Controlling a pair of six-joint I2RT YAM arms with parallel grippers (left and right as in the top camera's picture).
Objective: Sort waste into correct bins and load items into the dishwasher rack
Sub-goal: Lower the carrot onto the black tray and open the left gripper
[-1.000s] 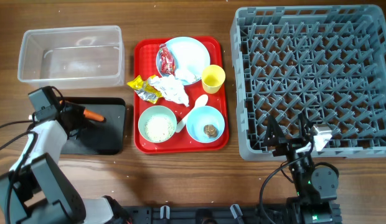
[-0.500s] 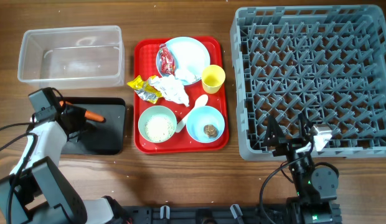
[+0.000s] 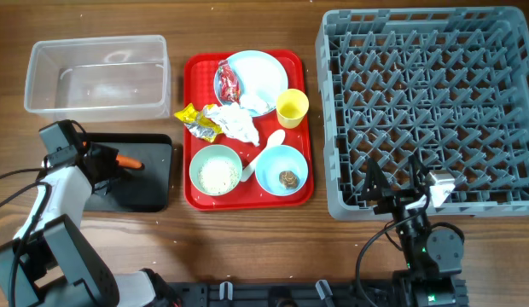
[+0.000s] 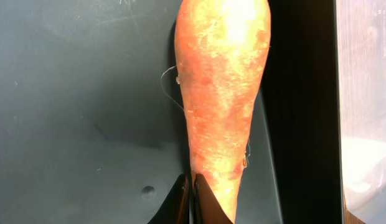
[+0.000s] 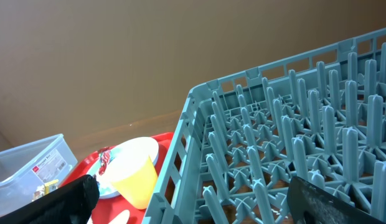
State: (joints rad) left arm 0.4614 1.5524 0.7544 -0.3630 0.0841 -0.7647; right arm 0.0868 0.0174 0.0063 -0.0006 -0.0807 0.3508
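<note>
The carrot is sitting low in the black tray at the near left, so this piece of waste is probably being dropped off. The left gripper is reaching down from above, tips together at the carrot's thin end; whether they are pinching it, I cannot tell. Next it is likely needing to back out and lift clear. The right gripper is waiting wide apart by the rack.

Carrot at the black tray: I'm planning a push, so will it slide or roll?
The orange carrot tapers to one end, so it would probably roll in a curve. It looks solid and stiff, so unlikely to bend.
</note>
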